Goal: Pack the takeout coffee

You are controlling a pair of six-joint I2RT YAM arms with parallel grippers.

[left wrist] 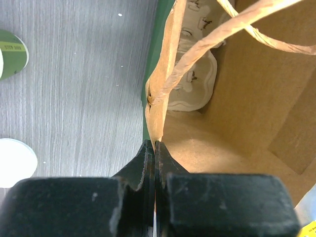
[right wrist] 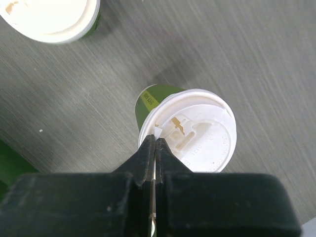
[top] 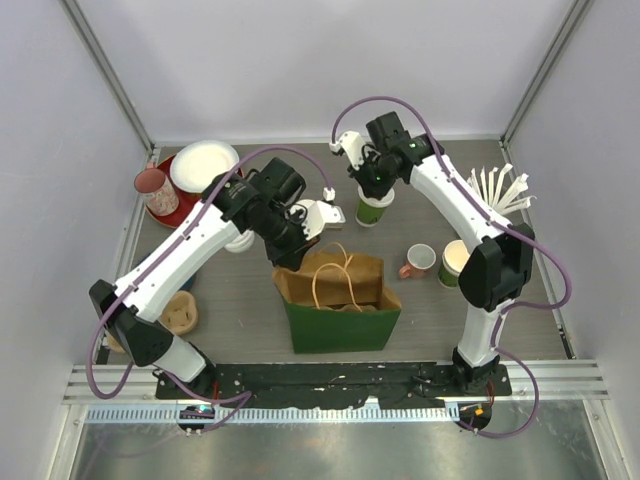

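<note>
A green takeout coffee cup with a white lid [top: 374, 206] [right wrist: 190, 132] is behind the bag. My right gripper [top: 376, 186] [right wrist: 156, 140] is shut on the near rim of that lid. A second lidded cup [top: 240, 241] [right wrist: 49, 17] stands to the left, half hidden under my left arm. My left gripper [top: 300, 238] [left wrist: 155, 144] is shut on the back rim of the paper bag [top: 340, 325] [left wrist: 163, 69], green outside and brown inside, with twisted paper handles [left wrist: 207, 44]. Deep in the bag lies a pale moulded shape [left wrist: 195, 84]; I cannot tell what it is.
A pink-handled mug [top: 420, 260] and a lidless green cup [top: 454, 262] stand right of the bag. White cutlery [top: 500, 188] fans out at the back right. Plates [top: 203, 163] and a pink tumbler [top: 152, 186] sit at the back left, a brown bowl [top: 181, 313] at the near left.
</note>
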